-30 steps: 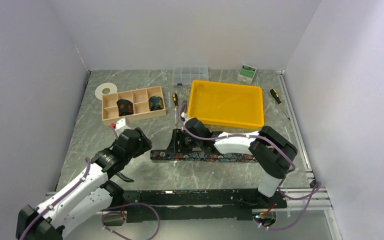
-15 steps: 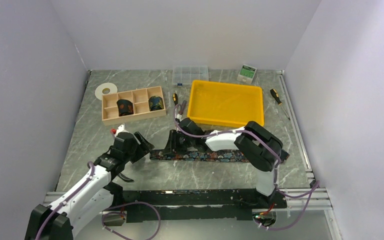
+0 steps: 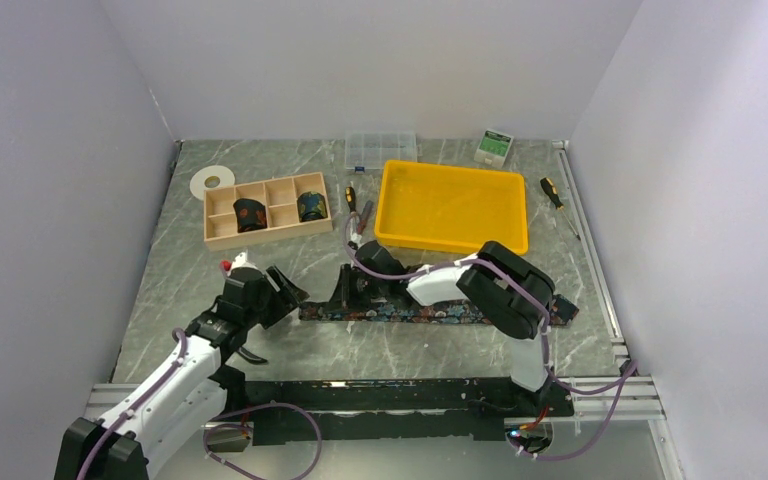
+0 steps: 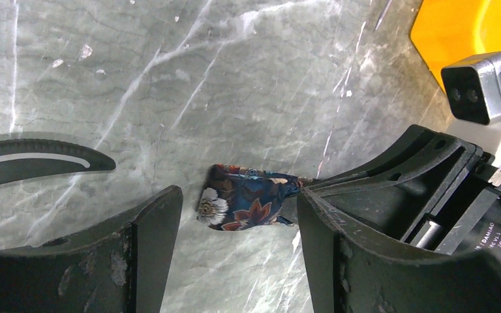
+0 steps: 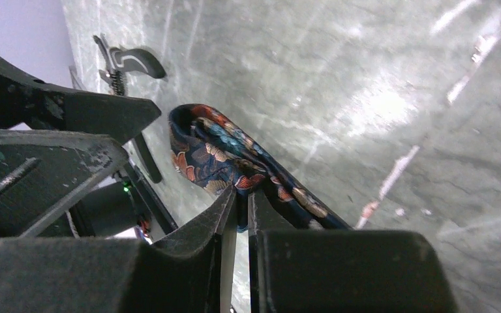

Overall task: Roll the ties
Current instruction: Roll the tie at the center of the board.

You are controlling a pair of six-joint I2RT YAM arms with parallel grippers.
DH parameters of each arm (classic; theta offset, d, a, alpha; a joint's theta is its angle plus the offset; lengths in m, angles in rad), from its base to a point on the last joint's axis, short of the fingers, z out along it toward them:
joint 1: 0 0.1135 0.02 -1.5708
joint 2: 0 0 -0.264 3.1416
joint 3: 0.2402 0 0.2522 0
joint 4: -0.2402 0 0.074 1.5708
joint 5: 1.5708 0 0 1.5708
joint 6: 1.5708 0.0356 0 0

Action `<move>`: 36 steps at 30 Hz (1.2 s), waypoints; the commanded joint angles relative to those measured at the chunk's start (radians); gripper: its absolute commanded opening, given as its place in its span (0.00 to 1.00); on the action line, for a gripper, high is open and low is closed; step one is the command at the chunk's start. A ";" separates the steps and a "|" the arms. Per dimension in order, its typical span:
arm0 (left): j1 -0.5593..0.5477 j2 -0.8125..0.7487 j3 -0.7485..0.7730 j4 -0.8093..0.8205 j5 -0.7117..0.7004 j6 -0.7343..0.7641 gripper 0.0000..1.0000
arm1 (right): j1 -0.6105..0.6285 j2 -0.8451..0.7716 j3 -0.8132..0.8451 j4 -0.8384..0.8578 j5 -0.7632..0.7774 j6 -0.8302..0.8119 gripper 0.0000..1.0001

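Observation:
A dark floral tie lies as a long strip across the table's middle. My right gripper is shut on its left end; in the right wrist view the jaws pinch the folded fabric. My left gripper is open just left of that end. In the left wrist view the tie's tip lies on the table between my spread fingers, apart from them. Two rolled ties sit in the wooden box.
A yellow tray stands behind the right arm. Black-handled pliers lie by the left arm. A clear organiser, a tape roll, screwdrivers and a small green box lie at the back.
My left gripper has moved down toward the tie's left end. My right arm has shifted left, dragging the tie slightly leftward.

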 commanded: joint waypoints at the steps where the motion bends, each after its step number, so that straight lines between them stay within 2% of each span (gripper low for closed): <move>1: 0.007 -0.014 -0.019 0.023 0.033 0.013 0.70 | 0.001 -0.038 -0.066 0.090 0.003 0.006 0.11; 10: 0.008 0.014 -0.065 0.088 0.100 -0.006 0.69 | -0.017 -0.025 -0.178 0.300 -0.049 0.008 0.03; 20: 0.009 0.064 -0.089 0.167 0.183 0.008 0.67 | -0.039 -0.019 -0.261 0.400 -0.039 -0.012 0.01; 29: 0.010 0.115 -0.118 0.224 0.249 0.018 0.61 | -0.047 -0.027 -0.312 0.422 -0.020 -0.047 0.01; 36: 0.012 0.217 -0.124 0.310 0.305 0.035 0.60 | -0.049 -0.024 -0.324 0.429 -0.011 -0.055 0.01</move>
